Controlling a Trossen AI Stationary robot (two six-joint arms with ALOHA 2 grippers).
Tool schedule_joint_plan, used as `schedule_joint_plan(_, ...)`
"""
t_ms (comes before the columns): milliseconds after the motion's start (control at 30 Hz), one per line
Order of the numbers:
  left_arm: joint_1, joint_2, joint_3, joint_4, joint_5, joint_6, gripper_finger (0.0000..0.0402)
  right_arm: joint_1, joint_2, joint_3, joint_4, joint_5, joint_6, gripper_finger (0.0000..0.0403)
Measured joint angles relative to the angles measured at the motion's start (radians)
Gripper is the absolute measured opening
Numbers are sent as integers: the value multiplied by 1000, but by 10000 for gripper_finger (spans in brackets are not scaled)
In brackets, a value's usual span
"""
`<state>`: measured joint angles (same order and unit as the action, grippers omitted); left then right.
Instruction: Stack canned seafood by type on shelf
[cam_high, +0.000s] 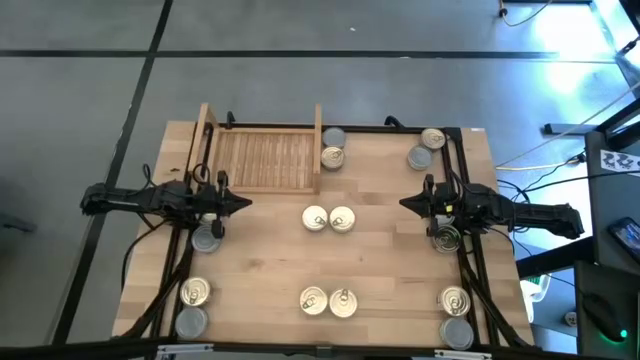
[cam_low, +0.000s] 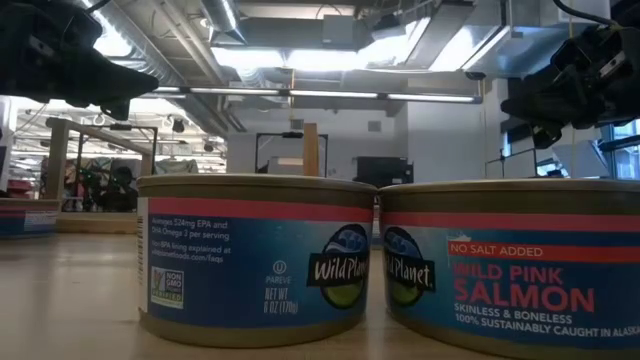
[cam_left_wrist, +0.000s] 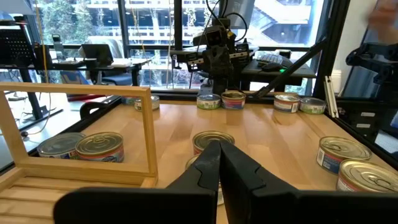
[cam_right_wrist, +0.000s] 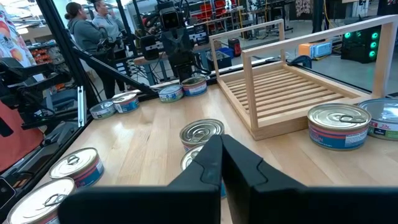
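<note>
My left gripper (cam_high: 243, 204) and right gripper (cam_high: 405, 204) both hang with jaws pressed fully together, holding nothing and touching nothing, one over each side edge of the table (cam_high: 380, 250), tips pointing inward at each other. Between them at the table's middle sits a touching pair of golden-topped cans (cam_high: 328, 219); another pair (cam_high: 329, 301) sits at the near edge. More cans lie in small groups near both side edges. The shelf (cam_high: 262, 157) stands at the far left corner, its slats bare, with two cans (cam_high: 332, 150) just outside its right board.
</note>
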<state>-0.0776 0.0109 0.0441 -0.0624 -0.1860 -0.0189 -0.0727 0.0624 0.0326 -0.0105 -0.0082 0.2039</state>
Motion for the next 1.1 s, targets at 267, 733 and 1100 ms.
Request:
schedule_joint_plan(267,0,0,0,0,0,2,5,0,0,0,0,0,0,10)
schedule_joint_plan(733,0,0,0,65,-1,182,5,0,0,0,7,0,0,10)
schedule_joint_plan(1100,0,0,0,237,-1,106,5,0,0,0,18,63,106,10)
